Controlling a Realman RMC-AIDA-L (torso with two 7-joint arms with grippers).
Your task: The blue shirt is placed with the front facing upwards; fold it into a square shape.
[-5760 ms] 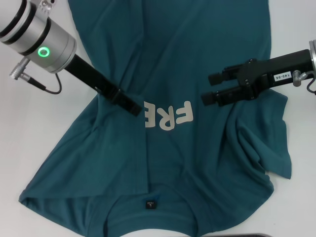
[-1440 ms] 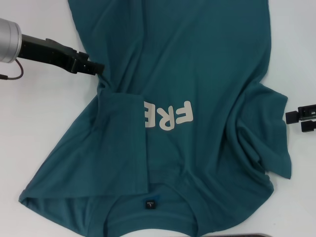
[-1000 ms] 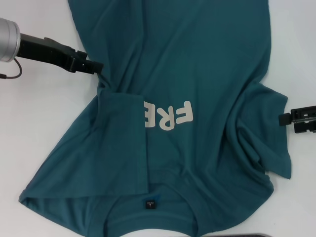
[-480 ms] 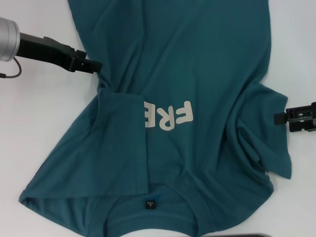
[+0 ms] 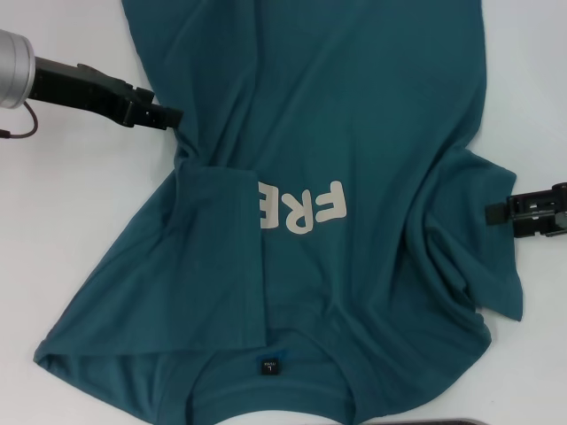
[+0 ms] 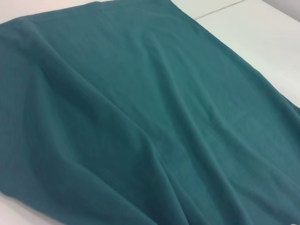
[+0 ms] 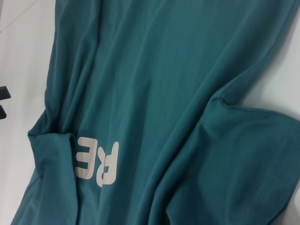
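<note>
Left hand (image 5: pixel 174 118) tip hovers above the blue shirt (image 5: pixel 354 106) edge.

A dark teal-blue shirt (image 5: pixel 354 133) lies spread on a white table (image 5: pixel 62 230), collar nearest the camera with a small dark label (image 5: pixel 268 366) inside. One side is folded inward, covering part of the white chest letters (image 5: pixel 301 205); the opposite sleeve lies rumpled.
</note>
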